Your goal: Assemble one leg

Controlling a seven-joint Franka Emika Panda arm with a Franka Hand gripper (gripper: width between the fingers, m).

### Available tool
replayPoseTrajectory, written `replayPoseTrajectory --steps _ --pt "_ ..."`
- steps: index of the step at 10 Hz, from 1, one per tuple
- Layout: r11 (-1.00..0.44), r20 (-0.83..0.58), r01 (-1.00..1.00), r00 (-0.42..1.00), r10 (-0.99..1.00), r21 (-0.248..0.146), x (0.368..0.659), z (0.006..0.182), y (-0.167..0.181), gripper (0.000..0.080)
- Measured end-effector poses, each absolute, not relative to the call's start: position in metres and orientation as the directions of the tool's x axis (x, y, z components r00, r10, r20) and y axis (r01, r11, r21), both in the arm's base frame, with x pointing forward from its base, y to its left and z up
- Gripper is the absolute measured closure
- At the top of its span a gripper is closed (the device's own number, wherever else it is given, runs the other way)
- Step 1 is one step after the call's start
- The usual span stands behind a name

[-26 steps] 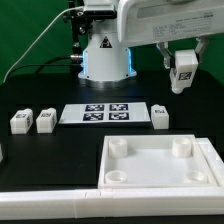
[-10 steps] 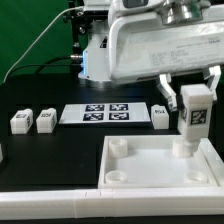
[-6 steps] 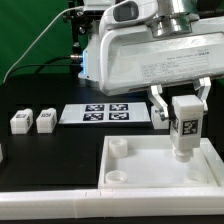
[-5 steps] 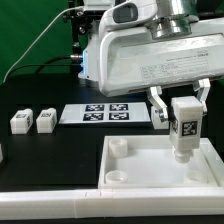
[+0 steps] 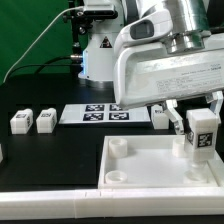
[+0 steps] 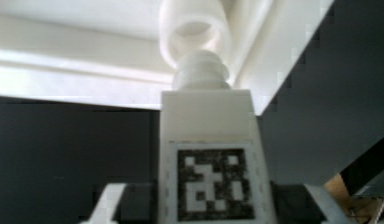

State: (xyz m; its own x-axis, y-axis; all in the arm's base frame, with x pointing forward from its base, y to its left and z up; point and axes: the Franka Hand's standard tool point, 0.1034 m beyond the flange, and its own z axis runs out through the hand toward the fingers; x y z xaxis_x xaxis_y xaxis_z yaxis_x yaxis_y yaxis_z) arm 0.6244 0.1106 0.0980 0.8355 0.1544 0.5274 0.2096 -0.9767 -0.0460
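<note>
My gripper (image 5: 201, 122) is shut on a white leg (image 5: 201, 133) with a black-and-white tag. It holds the leg upright over the near right corner socket of the big white slab (image 5: 150, 170). In the wrist view the leg (image 6: 210, 140) fills the middle, its round peg pointing at the socket (image 6: 192, 38), with my fingers (image 6: 118, 198) on both sides of it. Two more legs (image 5: 21, 122) (image 5: 46, 121) lie on the table at the exterior view's left. Another leg (image 5: 158, 116) shows partly behind the arm.
The marker board (image 5: 97, 114) lies on the black table behind the slab. The arm's base (image 5: 103, 55) stands at the back with a cable to its left. The slab has round sockets at its corners and a raised rim.
The gripper has carried the leg from high at the back right down and forward to the slab, then slightly right, over the near right socket.
</note>
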Motion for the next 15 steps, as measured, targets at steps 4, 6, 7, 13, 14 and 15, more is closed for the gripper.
replayPoseTrajectory --steps 4,6,7,13,14,15 --pt "-0.977 0.53 0.211 0.833 0.16 -0.037 0.624 0.089 0.105 0.0508" --pt "-0.976 0.547 0.214 0.821 0.161 -0.034 0.625 0.089 0.109 0.0508" --pt "-0.976 0.547 0.216 0.821 0.162 -0.034 0.625 0.089 0.11 0.0508" --pt "-0.973 0.552 0.229 0.816 0.173 -0.033 0.622 0.089 0.119 0.0508" --pt "-0.973 0.555 0.23 0.814 0.174 -0.032 0.621 0.089 0.119 0.0508" --pt "-0.973 0.558 0.23 0.811 0.174 -0.031 0.62 0.089 0.119 0.0508"
